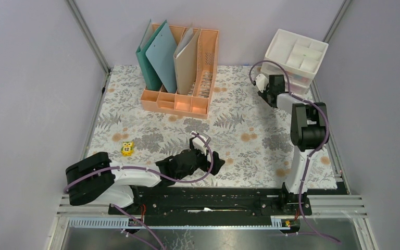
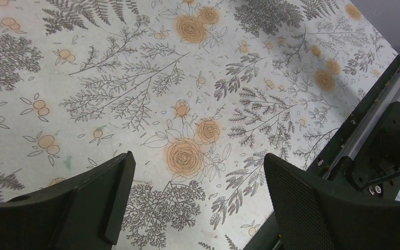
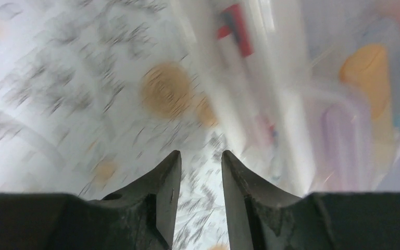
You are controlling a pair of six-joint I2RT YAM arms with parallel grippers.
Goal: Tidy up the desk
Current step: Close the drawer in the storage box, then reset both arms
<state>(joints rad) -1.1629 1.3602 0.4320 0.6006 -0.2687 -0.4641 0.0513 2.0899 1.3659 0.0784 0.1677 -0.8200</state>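
Left arm (image 1: pixel 135 177): lies low along the near edge of the counter (image 1: pixel 239 120), forearm running rightward.
Loose piece: a small yellow owl-shaped piece (image 1: pixel 127 148) with a white tag reading 12 stands on the cloth toward the left side, apart from everything else.
Key relation: in the top view the owl lies to the left of the left jaws and slightly farther back. It is compact, so I see no long axis to line up on. The left arm is clearly the nearer one.
File rack (image 1: pixel 211 52): peach and slotted, at the back, left of centre. It holds two teal folders (image 1: pixel 159 57) and a beige folder (image 1: pixel 186 62), all leaning.
Left jaws: wide apart and empty. The wrist view shows only fern-and-flower cloth (image 2: pixel 135 78) between them.
In the way: by my reading, nothing stands between these jaws and the owl, only bare cloth.
Counter: covered in the printed cloth and spanning the floor between the grey walls, with the rack and drawers along its far edge.
Right jaws: parted a little with nothing between them, hanging over the cloth (image 3: pixel 57 78) just beside the drawers. That view is blurred.
Drawer unit (image 1: pixel 271 54): white, at the back right corner, with a compartmented top. Coloured contents show through, too smeared to name.
Right arm (image 1: pixel 307 130): stands upright at the right and reaches back, well apart from the owl.
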